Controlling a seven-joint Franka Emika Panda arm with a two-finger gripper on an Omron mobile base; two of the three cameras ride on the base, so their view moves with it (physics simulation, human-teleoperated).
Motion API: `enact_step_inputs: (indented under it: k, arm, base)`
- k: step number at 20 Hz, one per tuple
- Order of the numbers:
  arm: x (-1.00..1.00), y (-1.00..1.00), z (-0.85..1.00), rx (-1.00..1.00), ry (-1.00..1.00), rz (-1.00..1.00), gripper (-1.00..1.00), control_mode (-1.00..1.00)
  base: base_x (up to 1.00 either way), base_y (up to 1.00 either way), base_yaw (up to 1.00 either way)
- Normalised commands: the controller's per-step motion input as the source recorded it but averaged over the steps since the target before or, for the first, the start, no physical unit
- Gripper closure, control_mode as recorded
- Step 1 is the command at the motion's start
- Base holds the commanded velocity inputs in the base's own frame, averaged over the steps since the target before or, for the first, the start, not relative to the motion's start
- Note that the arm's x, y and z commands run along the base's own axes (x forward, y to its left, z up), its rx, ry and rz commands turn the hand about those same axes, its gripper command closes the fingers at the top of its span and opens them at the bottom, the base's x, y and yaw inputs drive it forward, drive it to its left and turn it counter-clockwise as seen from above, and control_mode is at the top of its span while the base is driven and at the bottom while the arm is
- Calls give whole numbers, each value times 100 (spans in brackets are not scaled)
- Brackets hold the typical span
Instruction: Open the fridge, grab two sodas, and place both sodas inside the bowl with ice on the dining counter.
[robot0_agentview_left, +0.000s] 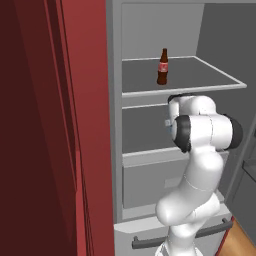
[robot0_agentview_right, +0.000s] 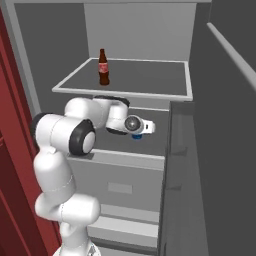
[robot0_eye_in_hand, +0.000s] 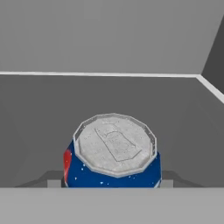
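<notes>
I see the fridge (robot0_agentview_left: 116, 100) standing open, one brown soda bottle (robot0_agentview_left: 162, 67) upright on its upper shelf (robot0_agentview_left: 210, 75). My white arm (robot0_agentview_left: 200, 165) reaches into the compartment below it.

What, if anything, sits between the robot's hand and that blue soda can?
Nothing visible. The blue soda can stands on the fridge shelf directly ahead of the hand, a fingertip at each side.

The fridge (robot0_agentview_left: 117, 125) stands open. Its top shelf (robot0_agentview_right: 145, 82) is mostly bare, with one brown bottle (robot0_agentview_right: 103, 67) upright near the front left and wide room to its right. On the shelf below, a blue can (robot0_eye_in_hand: 113, 155) sits right before the tool, bare floor behind it up to the back wall.
</notes>
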Motion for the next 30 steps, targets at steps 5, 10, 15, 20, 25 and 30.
enact_step_inputs:
  k: [5,10,15,20,25,30]
  arm:
    - [-57,-5,19,0,0,0,100,-100]
    - [-86,0,43,0,0,0,100,-100]
    - [-85,0,79,0,8,0,100,-100]
    - [-76,0,100,0,18,0,100,-100]
    - [-65,0,100,0,22,0,100,-100]
    - [-63,0,96,0,25,0,100,-100]
  base:
    - [0,0,0]
    - [0,0,0]
    - [0,0,0]
    - [0,0,0]
    - [0,0,0]
    - [0,0,0]
